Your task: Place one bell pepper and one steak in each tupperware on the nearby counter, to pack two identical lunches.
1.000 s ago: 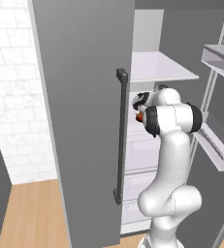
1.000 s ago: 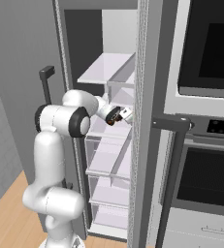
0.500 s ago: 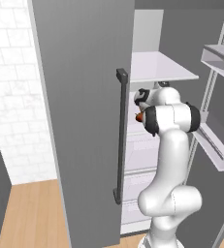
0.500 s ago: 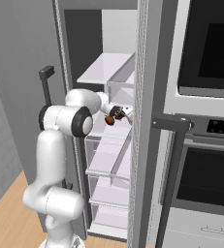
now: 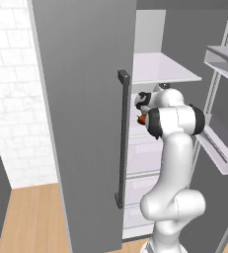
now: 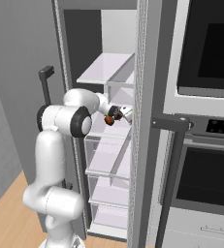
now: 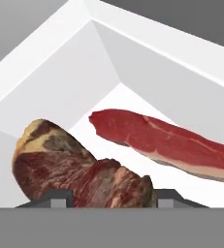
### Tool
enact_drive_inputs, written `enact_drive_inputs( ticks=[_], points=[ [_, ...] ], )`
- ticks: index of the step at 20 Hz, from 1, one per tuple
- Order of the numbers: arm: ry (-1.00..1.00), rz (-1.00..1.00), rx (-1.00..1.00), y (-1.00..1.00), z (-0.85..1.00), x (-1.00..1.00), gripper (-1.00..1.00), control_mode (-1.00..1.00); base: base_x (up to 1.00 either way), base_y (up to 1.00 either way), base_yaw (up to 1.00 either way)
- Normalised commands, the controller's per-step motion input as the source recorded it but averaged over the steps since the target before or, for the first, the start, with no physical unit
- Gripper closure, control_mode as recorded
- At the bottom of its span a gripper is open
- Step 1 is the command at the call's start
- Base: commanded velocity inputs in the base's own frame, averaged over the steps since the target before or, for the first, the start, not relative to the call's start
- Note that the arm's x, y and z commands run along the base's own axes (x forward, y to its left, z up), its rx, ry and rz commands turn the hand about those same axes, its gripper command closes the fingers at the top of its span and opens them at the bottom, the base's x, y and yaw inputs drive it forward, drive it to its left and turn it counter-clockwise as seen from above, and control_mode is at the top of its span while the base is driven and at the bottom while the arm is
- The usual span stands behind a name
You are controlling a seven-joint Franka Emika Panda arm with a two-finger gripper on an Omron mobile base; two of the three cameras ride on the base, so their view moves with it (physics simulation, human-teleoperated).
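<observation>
My gripper (image 7: 113, 196) is shut on a dark, marbled steak (image 7: 79, 169) that bulges up between the two fingertips. Beyond it a second, bright red steak (image 7: 171, 140) lies flat on the floor of a small white open container (image 7: 60, 63). From the base, the gripper (image 6: 114, 116) reaches into the open fridge at mid height, with the held steak (image 6: 108, 120) a small red-brown lump at its tip. The left base view shows the same gripper (image 5: 141, 111) and steak (image 5: 141, 119) just past the door edge. The tupperware and the counter are out of view.
The grey fridge door with its dark handle (image 5: 121, 138) stands open close on the arm's left. A white shelf (image 5: 160, 69) sits above the hand, clear drawers (image 6: 108, 160) below. Door bins (image 5: 224, 148) jut out on the right. A wall oven (image 6: 205, 48) stands beside the fridge.
The hand, still holding the steak, has stayed nearly in place. The base views have not shifted.
</observation>
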Motion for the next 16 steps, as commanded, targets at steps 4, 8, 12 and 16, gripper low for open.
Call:
enact_drive_inputs(
  ticks=[4, 8, 12, 16],
  points=[
    [0.02, 0.00, -0.03, 0.13, -0.30, -0.43, 1.00, -1.00, 0.00, 0.00, 0.00],
    [0.03, 0.00, -0.04, 0.00, -0.04, -0.63, 1.00, -1.00, 0.00, 0.00, 0.00],
    [0.00, 0.00, -0.08, 0.00, 0.00, -0.79, 1.00, -1.00, 0.00, 0.00, 0.00],
    [0.00, 0.00, -0.07, 0.00, 0.19, -0.96, 1.00, -1.00, 0.00, 0.00, 0.00]
  ],
)
